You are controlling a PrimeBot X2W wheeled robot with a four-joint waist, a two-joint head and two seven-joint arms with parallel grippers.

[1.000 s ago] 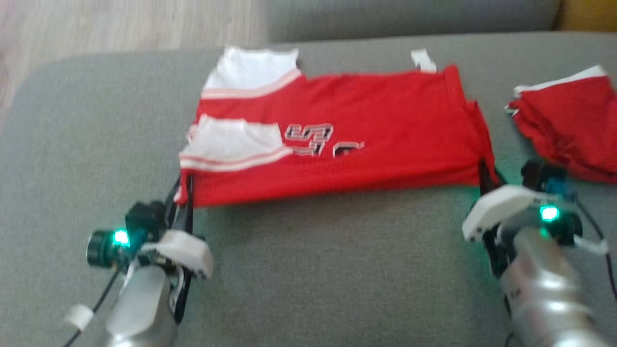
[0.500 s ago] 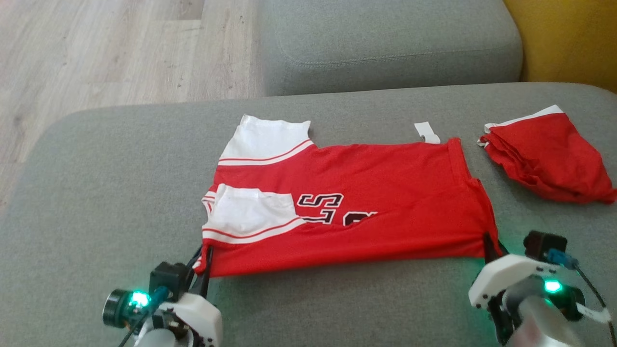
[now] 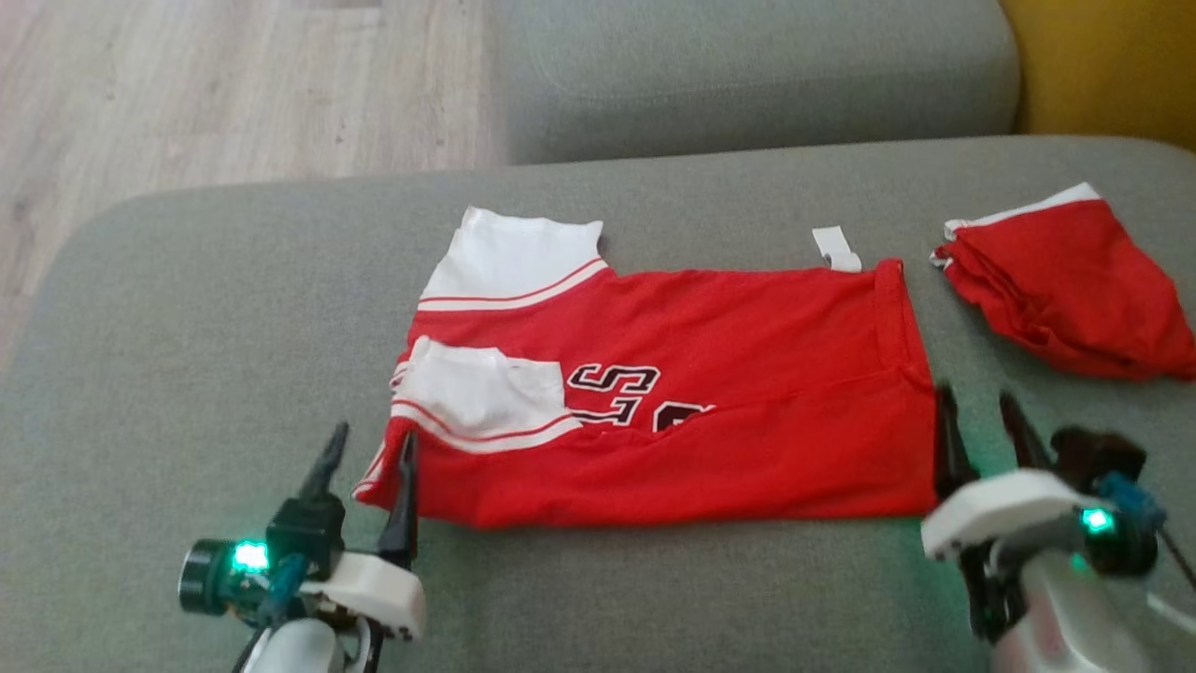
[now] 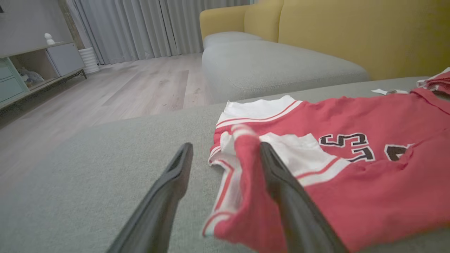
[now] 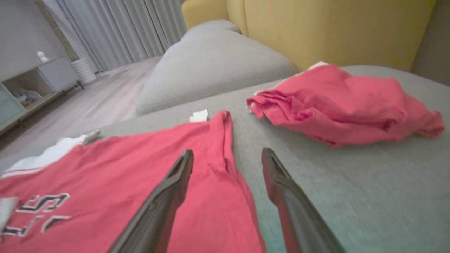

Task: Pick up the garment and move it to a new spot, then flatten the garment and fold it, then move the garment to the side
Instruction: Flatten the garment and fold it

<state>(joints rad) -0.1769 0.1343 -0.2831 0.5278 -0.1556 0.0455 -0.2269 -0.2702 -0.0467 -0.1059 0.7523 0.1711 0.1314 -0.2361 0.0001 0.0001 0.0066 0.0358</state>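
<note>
A red jersey (image 3: 710,393) with white sleeves and black lettering lies folded lengthwise on the grey cushion (image 3: 187,374). My left gripper (image 3: 372,441) stands open at its near left corner. In the left wrist view that corner (image 4: 242,182) bulges up loosely between the fingers of the left gripper (image 4: 225,149). My right gripper (image 3: 976,400) is open at the near right corner. In the right wrist view the right gripper (image 5: 227,154) straddles the jersey's hem (image 5: 225,140).
A second crumpled red garment (image 3: 1065,280) lies on the cushion to the right, close to my right gripper. A small white tag (image 3: 836,248) rests at the jersey's far edge. Another grey cushion (image 3: 747,75), a yellow sofa (image 3: 1112,65) and wooden floor (image 3: 187,93) lie beyond.
Both grippers were shut on the jersey's near corners and have now opened, letting the cloth go. The head camera has also shifted between frames.
</note>
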